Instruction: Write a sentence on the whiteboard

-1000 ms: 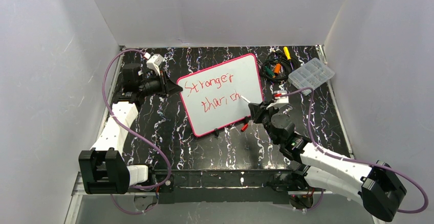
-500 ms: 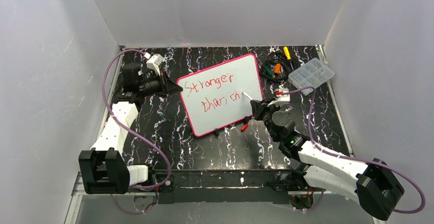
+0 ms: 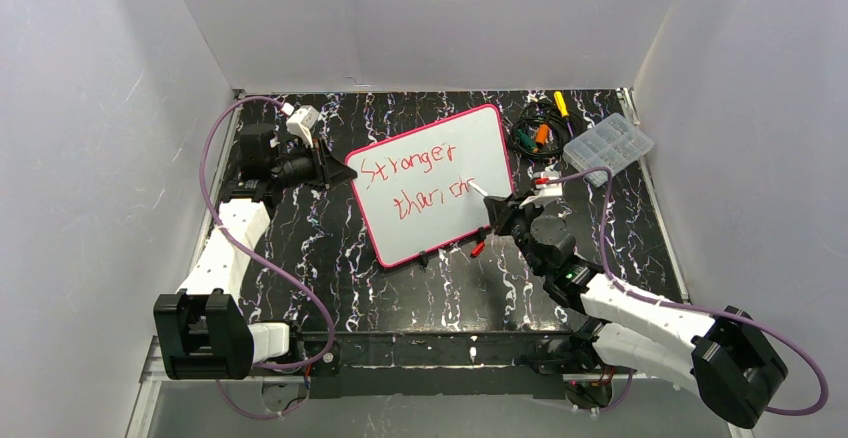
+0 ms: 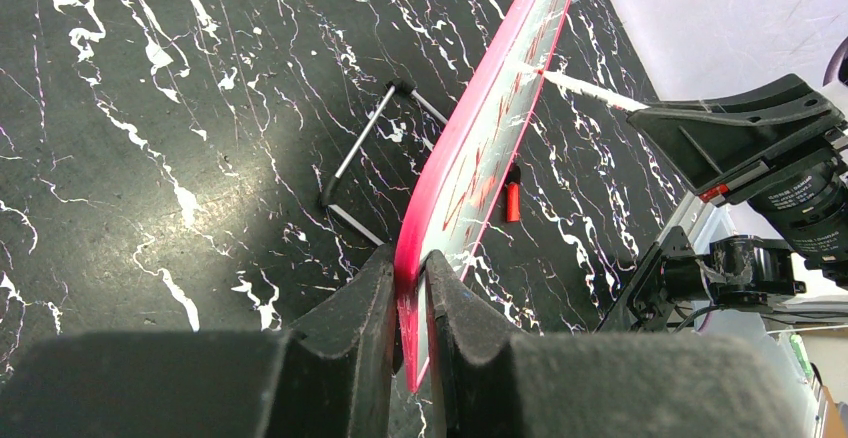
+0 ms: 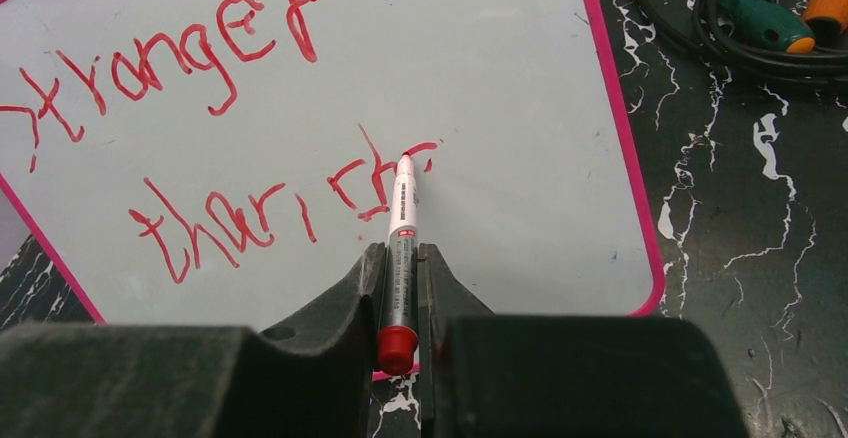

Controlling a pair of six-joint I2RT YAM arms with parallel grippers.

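Inside the right gripper (image 5: pixel 401 258), clamps a slim white marker (image 5: pixel 403 220) touching the glossy whiteboard (image 5: pixel 500 68); inside the left gripper (image 4: pixel 410 261), pinches its pink rim.

One white, pink-bordered rectangular whiteboard (image 3: pixel 472 146); two slanted lines of red handwritten sentence (image 5: pixel 225 48); one white, red-ended marker pen (image 5: pixel 403 228); one clear plastic compartment box (image 3: pixel 608 146); one small red cap (image 3: pixel 478 248).

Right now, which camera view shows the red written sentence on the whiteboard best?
The right wrist view: the sentence fills the frame, large and readable, with the marker tip at the last stroke. The top external view shows both lines whole but small. The left wrist view sees the whiteboard edge-on, so only red streaks show.
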